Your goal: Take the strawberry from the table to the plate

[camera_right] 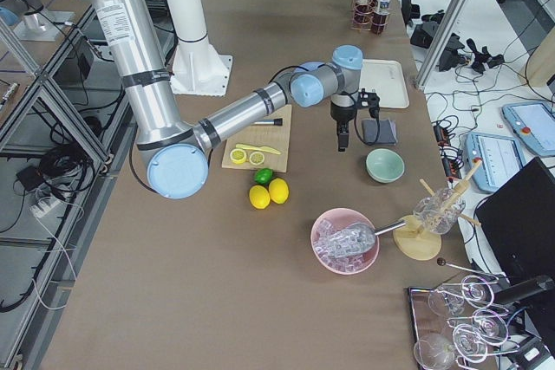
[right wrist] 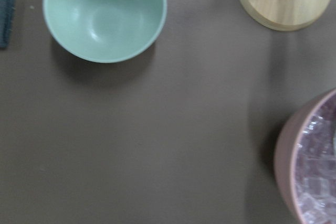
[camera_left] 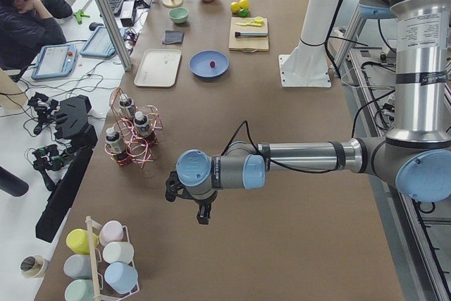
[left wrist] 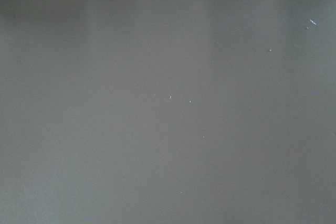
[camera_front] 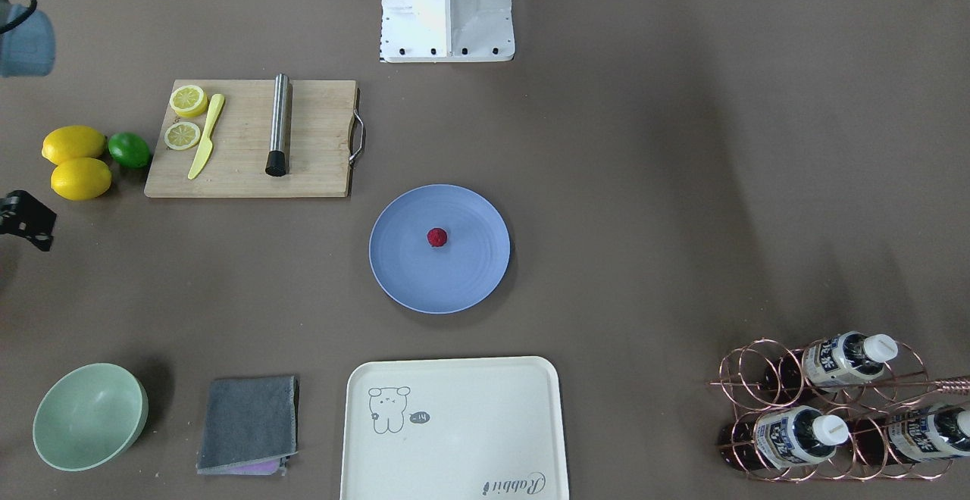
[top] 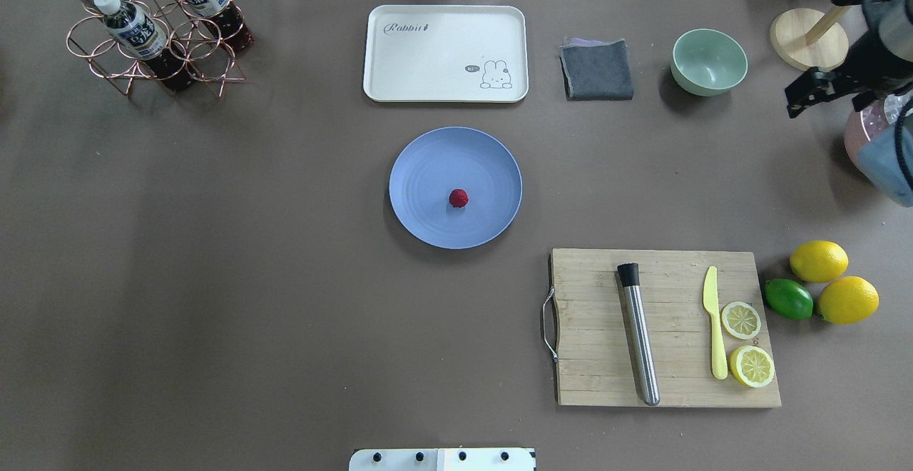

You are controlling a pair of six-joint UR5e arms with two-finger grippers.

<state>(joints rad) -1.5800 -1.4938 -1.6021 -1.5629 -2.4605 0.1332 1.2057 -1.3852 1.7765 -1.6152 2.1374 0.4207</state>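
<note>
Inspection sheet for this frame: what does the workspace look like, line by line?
Surface: grey-brown table, no spills seen.
Job's things: strawberry lies near the middle of the blue plate.
Clutter: cutting board, lemons, lime, green bowl, grey cloth, cream tray, bottle rack.
Grippers: left gripper over bare table, right gripper near the bowl; jaws cannot be judged.
Cables: black cable looped at the left wrist.
Surroundings: seated person beside the table.

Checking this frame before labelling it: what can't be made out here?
- Left gripper: seen only in the exterior left view, small; open or shut unclear.
- Right gripper: dark against clutter at the overhead view's edge; jaws unclear.
- Left wrist view: only blurred table.
</note>
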